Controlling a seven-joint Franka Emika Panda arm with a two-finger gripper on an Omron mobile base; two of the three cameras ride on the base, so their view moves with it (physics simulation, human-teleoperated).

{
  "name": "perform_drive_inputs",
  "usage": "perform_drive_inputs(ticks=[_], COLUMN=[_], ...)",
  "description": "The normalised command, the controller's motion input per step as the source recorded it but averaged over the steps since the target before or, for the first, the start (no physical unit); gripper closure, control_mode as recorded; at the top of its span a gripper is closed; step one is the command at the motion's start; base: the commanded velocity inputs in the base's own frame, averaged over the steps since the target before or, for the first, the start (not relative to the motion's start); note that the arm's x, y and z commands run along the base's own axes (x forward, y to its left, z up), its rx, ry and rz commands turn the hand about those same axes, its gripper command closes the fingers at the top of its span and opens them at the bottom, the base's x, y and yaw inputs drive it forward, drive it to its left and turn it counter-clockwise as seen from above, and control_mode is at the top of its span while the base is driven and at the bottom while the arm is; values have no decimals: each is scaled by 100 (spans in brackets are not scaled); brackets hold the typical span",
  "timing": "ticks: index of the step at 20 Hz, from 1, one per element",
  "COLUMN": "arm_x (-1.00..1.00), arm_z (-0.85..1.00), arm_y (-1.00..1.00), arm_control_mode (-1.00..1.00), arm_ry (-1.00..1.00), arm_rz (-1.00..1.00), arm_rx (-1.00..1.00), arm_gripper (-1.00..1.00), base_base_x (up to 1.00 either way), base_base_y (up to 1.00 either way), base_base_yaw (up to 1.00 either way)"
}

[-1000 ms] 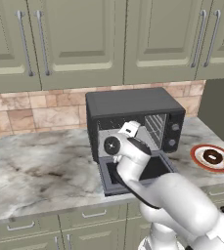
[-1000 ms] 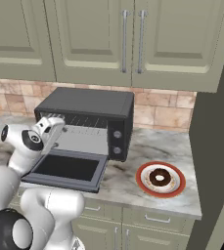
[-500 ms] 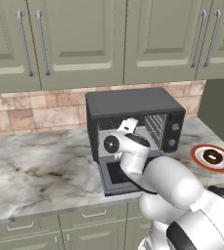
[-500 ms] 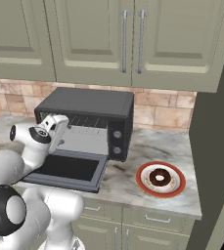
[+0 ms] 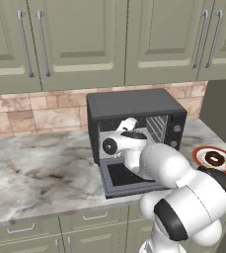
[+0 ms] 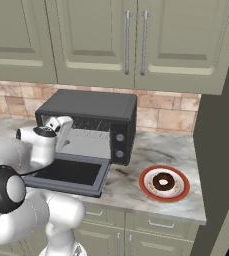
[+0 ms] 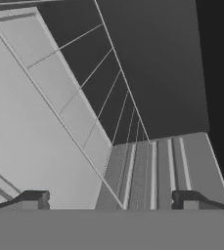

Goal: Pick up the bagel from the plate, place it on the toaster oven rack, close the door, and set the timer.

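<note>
No brand, label or legible writing appears on any item. The claw (image 7: 111, 199) stands wide open with nothing between its tips, positioned at the mouth of the toaster oven (image 6: 93, 107), above the lowered door (image 6: 68, 174). Directly ahead of the claw lies the pale grey cavity, with the toaster oven rack (image 7: 101, 93) showing as thin silver wires running away from the tips. The door, a dark grey frame around dark glass, hangs open below and in front of the claw, roughly level with the worktop (image 6: 136, 150).

The bagel (image 6: 163, 181) is a small, glossy, dark brown ring with a centre hole. It rests at the middle of the plate (image 6: 147, 186), a round white dish with a red-orange rim band. Plate and bagel sit on the marbled worktop well to the right of the claw, beyond the oven's control panel and clear of the door. Two round knobs (image 6: 119, 145) sit on that panel, between claw and plate.
</note>
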Motion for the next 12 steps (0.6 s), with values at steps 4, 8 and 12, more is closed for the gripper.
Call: perform_drive_inputs(ticks=[4,8,12], arm_x=[32,26,8], arm_z=[-20,-25,-41], arm_y=[0,0,0], arm_control_mode=[-100,-100,-100], arm_ry=[0,0,0], arm_rz=[0,0,0], arm_rx=[-6,-5,-6], arm_gripper=[-100,-100,-100], base_base_x=[0,0,0], base_base_y=[0,0,0], base_base_yaw=[0,0,0])
